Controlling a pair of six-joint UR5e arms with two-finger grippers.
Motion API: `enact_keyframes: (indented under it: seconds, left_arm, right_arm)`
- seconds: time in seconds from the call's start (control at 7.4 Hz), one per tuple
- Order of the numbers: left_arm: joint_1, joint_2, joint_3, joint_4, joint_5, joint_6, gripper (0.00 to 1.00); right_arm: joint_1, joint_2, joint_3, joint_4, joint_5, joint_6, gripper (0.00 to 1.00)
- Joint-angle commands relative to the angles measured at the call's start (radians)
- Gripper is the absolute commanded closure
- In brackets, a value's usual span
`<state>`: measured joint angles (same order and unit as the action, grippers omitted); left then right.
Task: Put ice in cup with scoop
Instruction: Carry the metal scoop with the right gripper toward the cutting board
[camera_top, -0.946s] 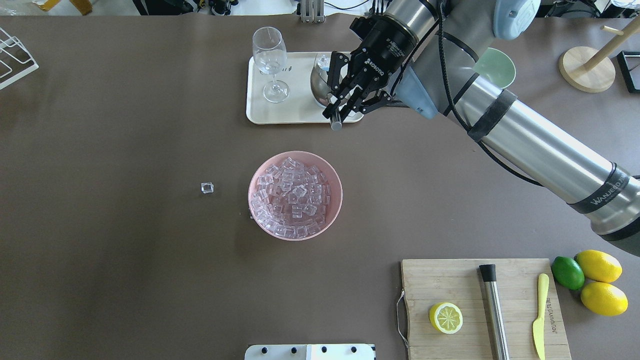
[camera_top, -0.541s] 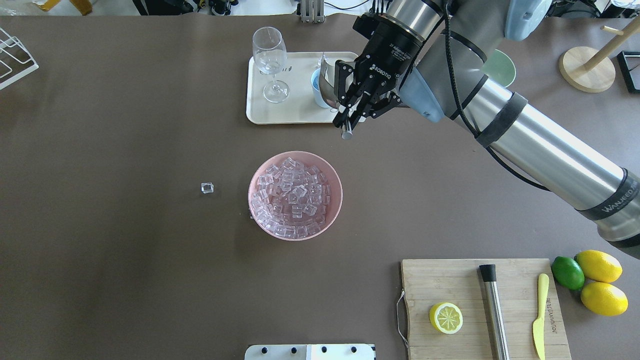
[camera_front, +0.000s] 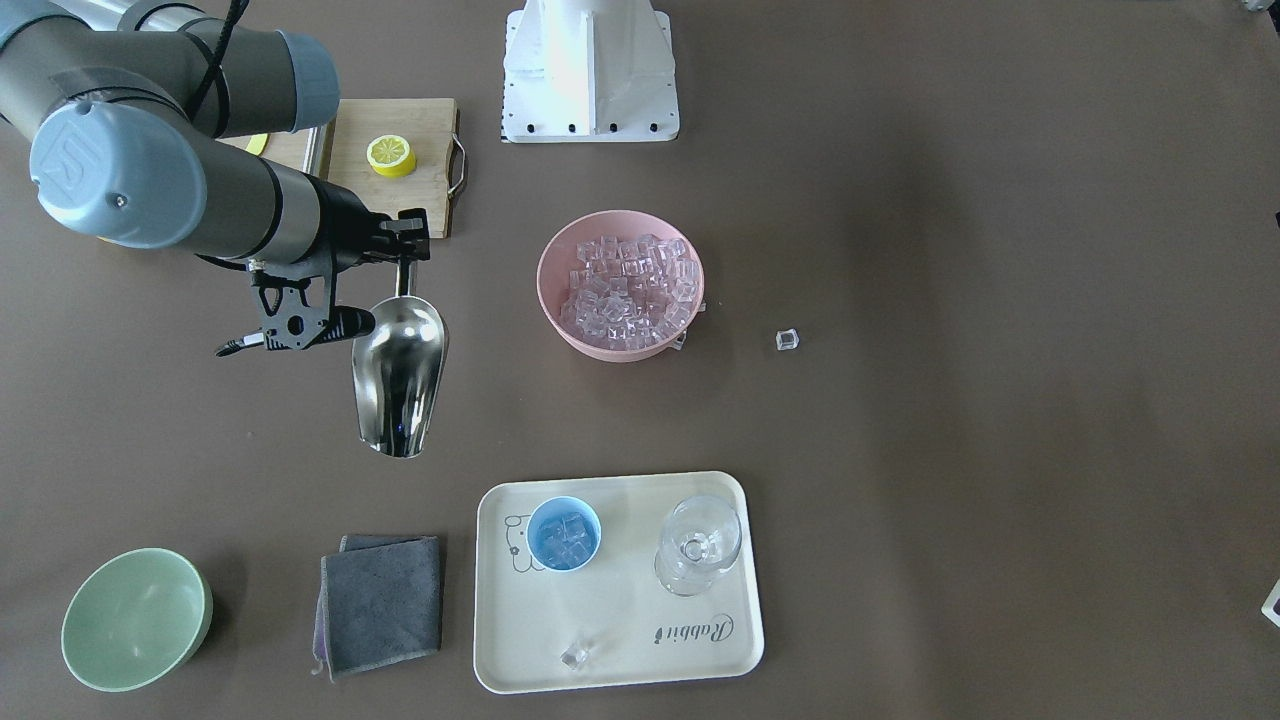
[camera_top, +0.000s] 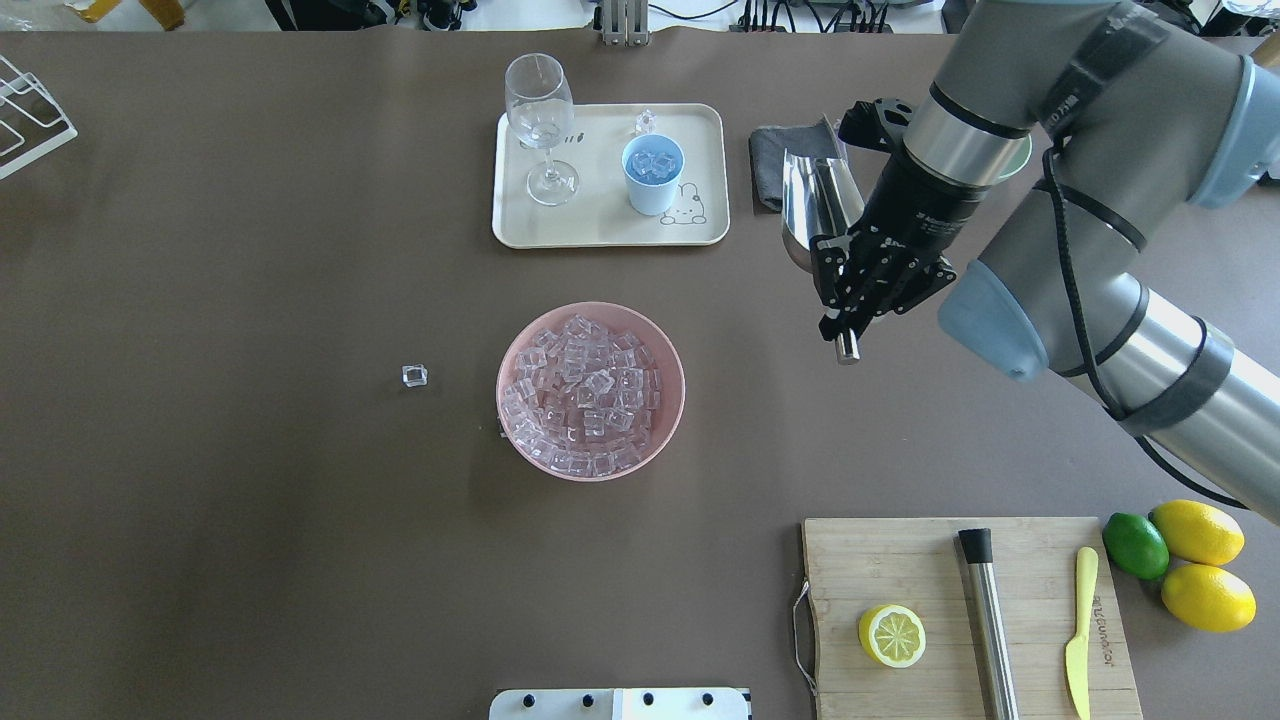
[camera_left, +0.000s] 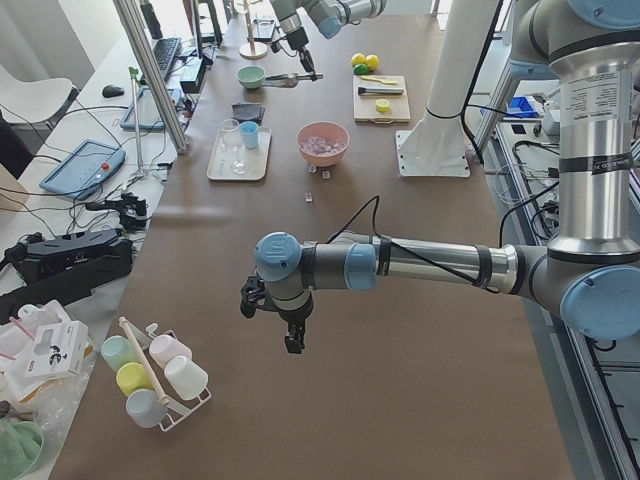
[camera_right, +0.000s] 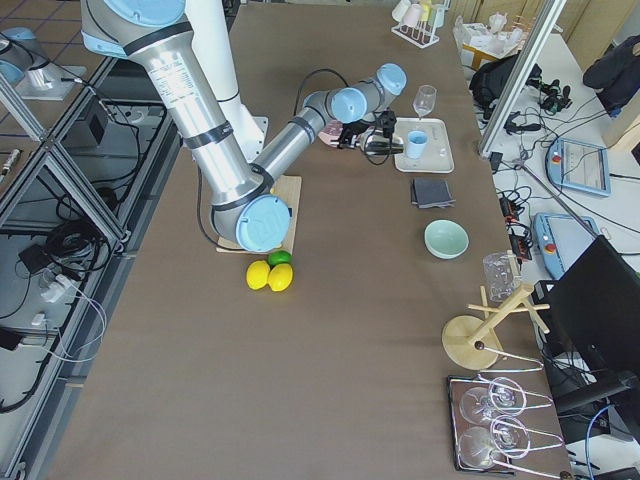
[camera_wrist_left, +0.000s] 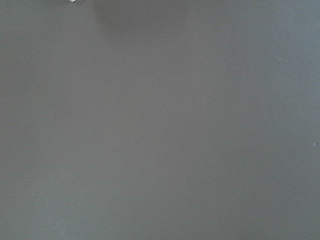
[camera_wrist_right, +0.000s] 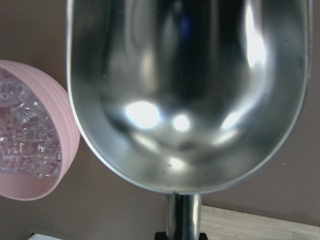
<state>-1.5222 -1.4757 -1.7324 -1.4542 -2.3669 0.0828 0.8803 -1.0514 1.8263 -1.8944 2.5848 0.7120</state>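
Two bowls (camera_front: 545, 300), two whole lemons (camera_top: 1197, 532), one lime (camera_top: 1135, 546), one cup (camera_top: 650, 202), one glass (camera_top: 540, 110), one scoop (camera_top: 815, 195), one tray (camera_top: 600, 228)

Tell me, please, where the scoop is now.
In the overhead view, the scoop is held by the right end effector above the table, right of the tray, near the grey cloth.

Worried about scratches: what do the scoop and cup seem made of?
The scoop: polished metal, probably steel, given its mirror-like reflections. The cup: likely matte plastic, being opaque light blue with little glare; ceramic can't be ruled out.
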Motion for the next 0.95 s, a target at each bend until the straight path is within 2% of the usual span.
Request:
enact_keyframes:
  seconds: [0.0, 0.27, 0.54, 0.81]
  left_arm:
    - [0.0, 0.0, 0.001, 0.0, 0.0, 0.0, 0.02]
    - [0.0, 0.0, 0.001, 0.0, 0.0, 0.0, 0.02]
    - [0.0, 0.0, 0.001, 0.0, 0.0, 0.0, 0.02]
    - [0.0, 0.0, 0.001, 0.0, 0.0, 0.0, 0.02]
  right_arm:
    - [-0.053, -0.154, 0.091, 0.0, -0.101, -0.029, 1.0]
    - [-0.078, -0.212, 0.068, 0.0, -0.139, -0.161, 1.0]
    - [-0.135, -0.286, 0.062, 0.004, -0.164, -0.154, 1.0]
    - [-0.139, -0.311, 0.057, 0.011, -0.181, -0.102, 1.0]
